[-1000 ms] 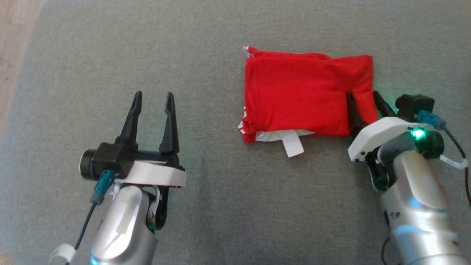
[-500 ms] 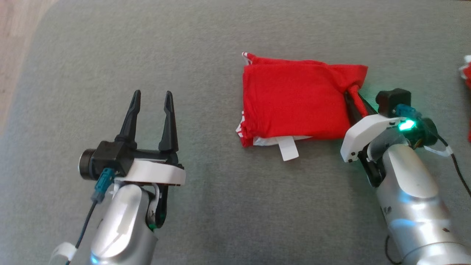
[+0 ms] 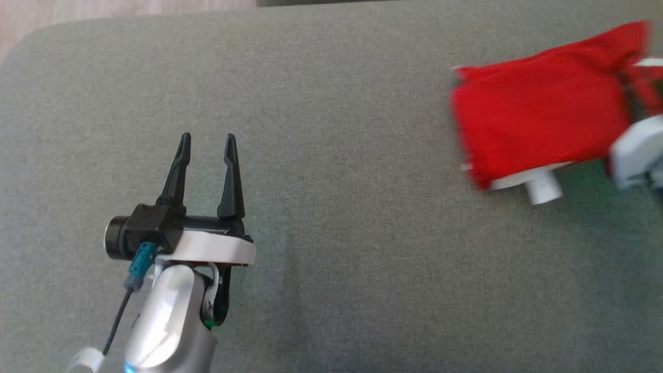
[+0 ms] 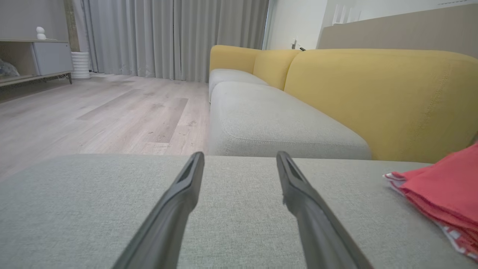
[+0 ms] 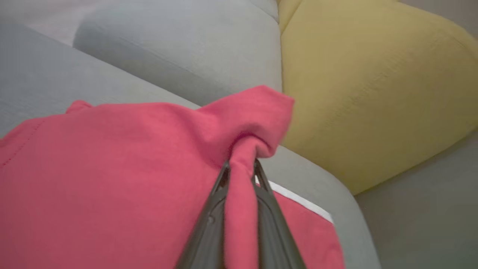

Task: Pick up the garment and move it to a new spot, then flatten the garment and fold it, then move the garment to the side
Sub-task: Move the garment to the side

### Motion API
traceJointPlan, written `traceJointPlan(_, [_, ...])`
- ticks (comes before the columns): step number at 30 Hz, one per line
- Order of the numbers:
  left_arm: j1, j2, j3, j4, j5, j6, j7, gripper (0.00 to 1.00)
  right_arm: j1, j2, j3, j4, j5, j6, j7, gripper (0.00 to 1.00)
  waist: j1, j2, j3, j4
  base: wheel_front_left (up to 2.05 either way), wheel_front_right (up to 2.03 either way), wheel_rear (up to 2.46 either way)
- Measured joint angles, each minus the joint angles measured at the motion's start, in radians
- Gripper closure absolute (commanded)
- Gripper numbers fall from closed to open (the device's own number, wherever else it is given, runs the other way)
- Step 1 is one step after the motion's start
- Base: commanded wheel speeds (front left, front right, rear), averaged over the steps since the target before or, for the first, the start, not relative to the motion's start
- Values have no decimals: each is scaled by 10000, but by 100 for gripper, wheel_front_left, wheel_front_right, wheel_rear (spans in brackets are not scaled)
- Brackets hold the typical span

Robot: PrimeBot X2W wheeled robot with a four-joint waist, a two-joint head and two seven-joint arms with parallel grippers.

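Right wrist view reveals right end effector (image 5: 241, 167) pinching garment (image 5: 112, 179) (left end effector (image 3: 207, 138) spread).

The garment (image 3: 533, 119) is being carried over the seat cushion (image 3: 331, 269), far right. The left gripper (image 3: 207, 139) hangs near left, well apart; the right gripper (image 5: 241, 166) is at the garment's right edge.

The head camera looks down on the grey cushion (image 3: 331, 269). The left wrist camera sits low, looking across it to the yellow sofa (image 4: 373, 97). The right wrist camera is very near the red garment (image 5: 112, 179). All three see it.
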Motion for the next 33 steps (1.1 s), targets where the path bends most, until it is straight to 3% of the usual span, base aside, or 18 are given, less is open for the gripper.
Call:
traceJointPlan(6, [-16, 2, 4, -6, 79, -109, 0, 0, -2, -1703, -10, -316, 234, 2, 575, 100, 1, 0, 345, -47, 0, 0, 0])
traceJointPlan(13, [-101, 0, 29, -4, 105, -259, 0, 0, -11, -2623, -602, 303, -142, 2, 798, 100, 1, 0, 714, 117, 0, 0, 0])
traceJointPlan(26, [-354, 0, 15, -153, 104, -259, 0, 0, -13, -2631, -2807, 658, -1772, 2, 1413, 100, 2, 0, 1461, 390, 0, 0, 0])
traceJointPlan(31, [-644, 0, 50, -148, 104, -265, 0, 0, -6, -2117, -3425, 215, -1954, 2, 1499, 100, 3, 0, 1715, 326, 0, 0, 0])
traceJointPlan(32, [-671, 0, 52, -146, 104, -267, 0, 0, 1, -2019, -3582, 79, -2021, 2, 1498, 73, 3, 0, 1732, 309, 0, 0, 0])
traceJointPlan(33, [-680, 0, 54, -142, 104, -268, 0, 0, 1, -1927, -3741, -52, -2065, 2, 1496, 20, 3, 0, 1734, 296, 0, 0, 0])
